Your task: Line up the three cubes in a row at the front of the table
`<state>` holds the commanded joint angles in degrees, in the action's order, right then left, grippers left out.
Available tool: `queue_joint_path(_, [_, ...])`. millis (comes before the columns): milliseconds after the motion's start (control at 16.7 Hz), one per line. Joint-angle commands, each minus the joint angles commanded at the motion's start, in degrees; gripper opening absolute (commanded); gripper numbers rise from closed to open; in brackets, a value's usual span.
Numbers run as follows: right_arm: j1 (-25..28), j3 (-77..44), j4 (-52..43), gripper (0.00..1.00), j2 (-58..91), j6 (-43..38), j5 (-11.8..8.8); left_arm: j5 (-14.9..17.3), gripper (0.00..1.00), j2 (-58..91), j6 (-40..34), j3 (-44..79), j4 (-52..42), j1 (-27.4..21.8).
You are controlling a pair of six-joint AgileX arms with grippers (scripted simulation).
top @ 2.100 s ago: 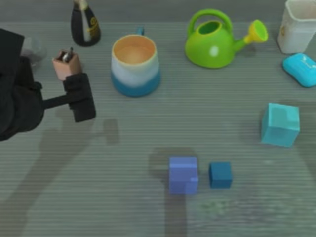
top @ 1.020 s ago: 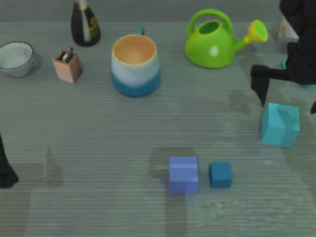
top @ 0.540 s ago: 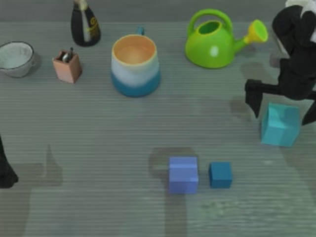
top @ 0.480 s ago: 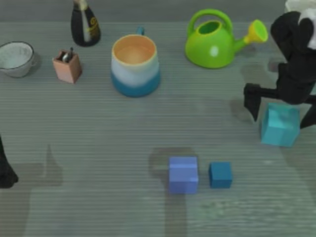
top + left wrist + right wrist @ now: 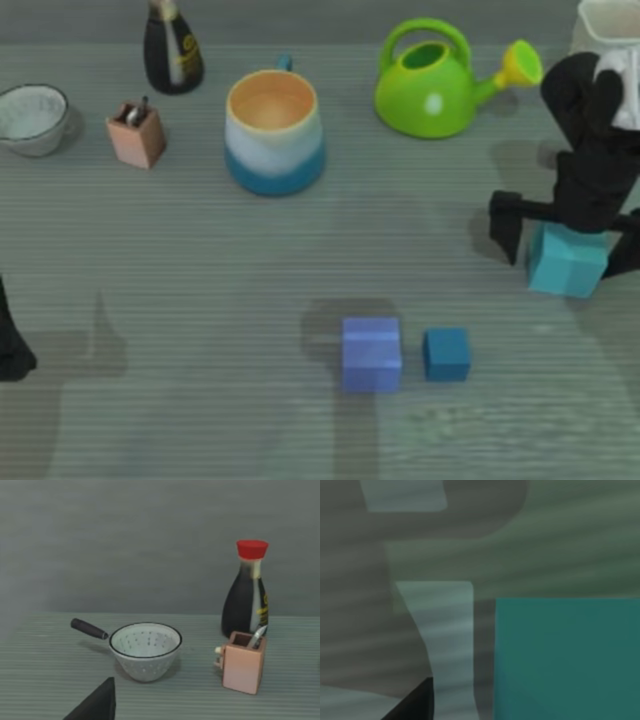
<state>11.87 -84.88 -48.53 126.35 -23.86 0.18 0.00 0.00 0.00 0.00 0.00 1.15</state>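
The right gripper [image 5: 568,232] sits directly over the large turquoise cube [image 5: 567,265], fingers spread wide, one dark finger [image 5: 504,227] left of the cube and one at its right, neither seen touching it. The arm covers the cube's rear top. In the right wrist view the turquoise cube [image 5: 567,657] fills the lower right of the frame, cut off at the edge. Left of that cube, nearer the front of the striped grey table [image 5: 200,300], the small dark blue cube [image 5: 446,354] stands just beside the medium periwinkle cube [image 5: 371,353], edges square to the table. The left gripper [image 5: 12,345] is parked far left, cropped; its fingers can't be read. No legible writing anywhere.
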Motion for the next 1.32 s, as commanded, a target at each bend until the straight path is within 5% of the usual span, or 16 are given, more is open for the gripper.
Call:
queue_joint_path(720, [0.0, 0.0, 0.0, 0.02, 0.0, 0.0, 0.0, 0.0, 1.0, 0.0, 0.0, 0.0, 0.0, 0.0])
queue_joint_path(1320, [-0.1, -0.3, -0.5, 0.0, -0.8, 0.1, 0.3, 0.0, 1.0, 0.0, 0.0, 0.0, 0.0, 0.0])
